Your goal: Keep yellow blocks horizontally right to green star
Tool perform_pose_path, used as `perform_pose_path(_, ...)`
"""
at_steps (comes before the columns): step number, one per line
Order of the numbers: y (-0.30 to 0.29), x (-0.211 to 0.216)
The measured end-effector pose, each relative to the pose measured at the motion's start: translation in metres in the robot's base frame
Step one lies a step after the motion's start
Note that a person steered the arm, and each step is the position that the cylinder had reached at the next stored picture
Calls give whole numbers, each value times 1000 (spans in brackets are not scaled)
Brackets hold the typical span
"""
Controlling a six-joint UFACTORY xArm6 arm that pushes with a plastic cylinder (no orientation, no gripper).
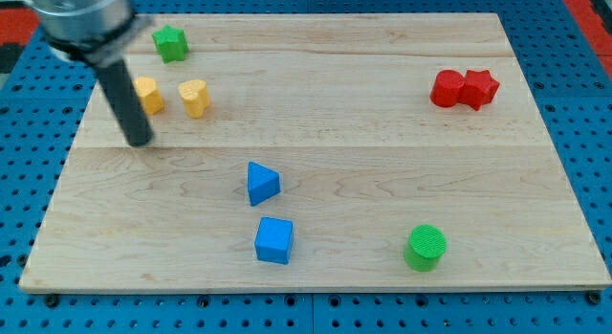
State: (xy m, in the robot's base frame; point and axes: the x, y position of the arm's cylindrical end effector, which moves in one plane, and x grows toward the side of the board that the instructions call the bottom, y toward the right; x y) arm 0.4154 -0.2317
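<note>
A green star [171, 42] sits near the view's top left of the wooden board [382, 181]. Two yellow blocks lie below it: a yellow hexagon-like block [148, 95] and a yellow heart-like block [194, 98] just to its right. My tip [140, 140] rests on the board just below and slightly left of the left yellow block, apart from it. The dark rod rises toward the view's top left and partly hides the left edge of that yellow block.
A blue triangle [262, 183] and a blue cube [274, 240] lie at the lower middle. A green cylinder [425, 248] sits lower right. A red cylinder [447, 89] and a red star [479, 88] touch at the upper right.
</note>
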Motion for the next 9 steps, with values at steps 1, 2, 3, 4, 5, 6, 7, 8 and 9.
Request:
perform_pose_path(1,-28,-43)
perform_pose_path(2,62,-52)
perform_pose_path(3,130,-54)
perform_pose_path(4,153,-93)
perform_pose_path(5,135,-100)
perform_pose_path(6,143,-127)
perform_pose_path(7,236,-131)
perform_pose_path(8,242,-136)
perform_pose_path(9,242,-132)
